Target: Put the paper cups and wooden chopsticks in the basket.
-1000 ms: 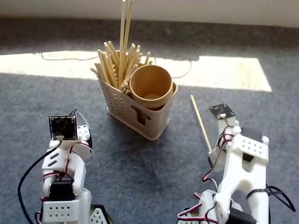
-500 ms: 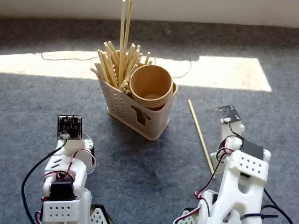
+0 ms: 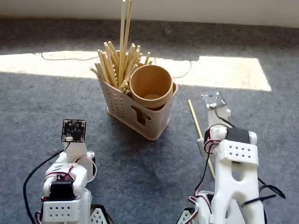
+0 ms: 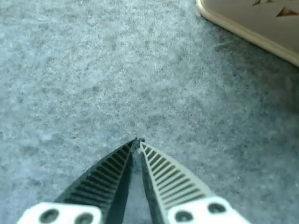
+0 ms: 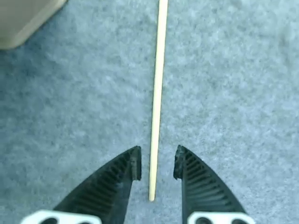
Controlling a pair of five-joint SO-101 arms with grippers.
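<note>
A cream perforated basket (image 3: 140, 116) stands mid-carpet with stacked paper cups (image 3: 151, 86) and a bundle of wooden chopsticks (image 3: 117, 60) in it. One loose chopstick (image 3: 195, 118) lies on the carpet to its right. My right arm (image 3: 215, 116) hangs over that chopstick. In the right wrist view the right gripper (image 5: 157, 163) is open, and the chopstick (image 5: 158, 84) lies lengthwise between the jaws, its near end just inside them, touching neither. My left arm (image 3: 74, 135) sits left of the basket. The left gripper (image 4: 138, 142) is shut, empty, over bare carpet.
Grey carpet covers the floor, with a sunlit strip (image 3: 224, 72) behind the basket. A thin cable (image 3: 56, 58) runs along the back. The basket's base shows at a corner of the left wrist view (image 4: 252, 21) and the right wrist view (image 5: 23, 18).
The right arm has swung left and forward, now over the loose chopstick. The left arm has shifted slightly right and back. Basket contents are unchanged.
</note>
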